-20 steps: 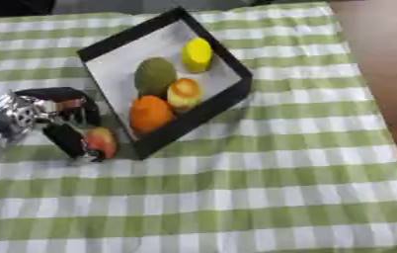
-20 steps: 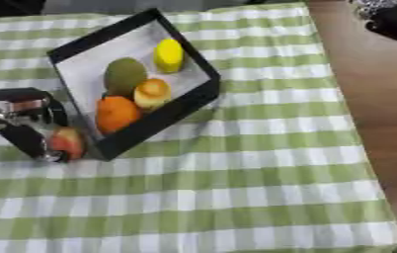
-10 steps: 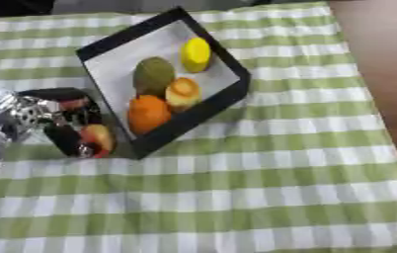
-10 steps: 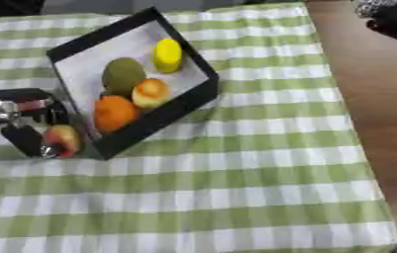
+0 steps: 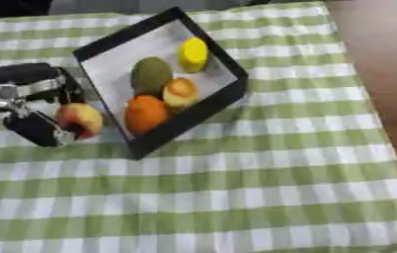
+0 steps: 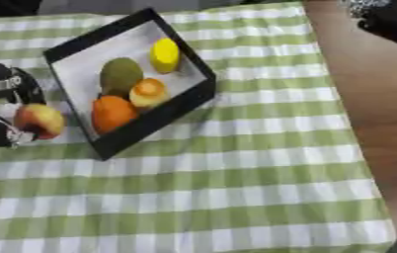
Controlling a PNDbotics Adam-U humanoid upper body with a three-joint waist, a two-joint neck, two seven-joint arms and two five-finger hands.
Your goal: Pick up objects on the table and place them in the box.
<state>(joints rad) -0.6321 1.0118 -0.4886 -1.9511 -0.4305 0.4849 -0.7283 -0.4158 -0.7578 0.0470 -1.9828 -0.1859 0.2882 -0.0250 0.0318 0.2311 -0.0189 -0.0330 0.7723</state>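
Covering the table, a green-checked cloth [image 5: 262, 197] lies under the left hand [image 5: 29, 116] gripping an apple [image 5: 78, 120].

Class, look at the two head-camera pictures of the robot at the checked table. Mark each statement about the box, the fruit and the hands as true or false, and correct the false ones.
1. The left hand has its fingers curled round a red-and-yellow apple. True.
2. The apple already lies inside the black box. False: it is outside, beside the box's left wall.
3. The box holds four fruits, among them an orange and a yellow lemon. True.
4. The box stands on a bare wooden table. False: it stands on a green-and-white checked cloth.
5. The right hand is reaching into the box. False: it is not over the box.
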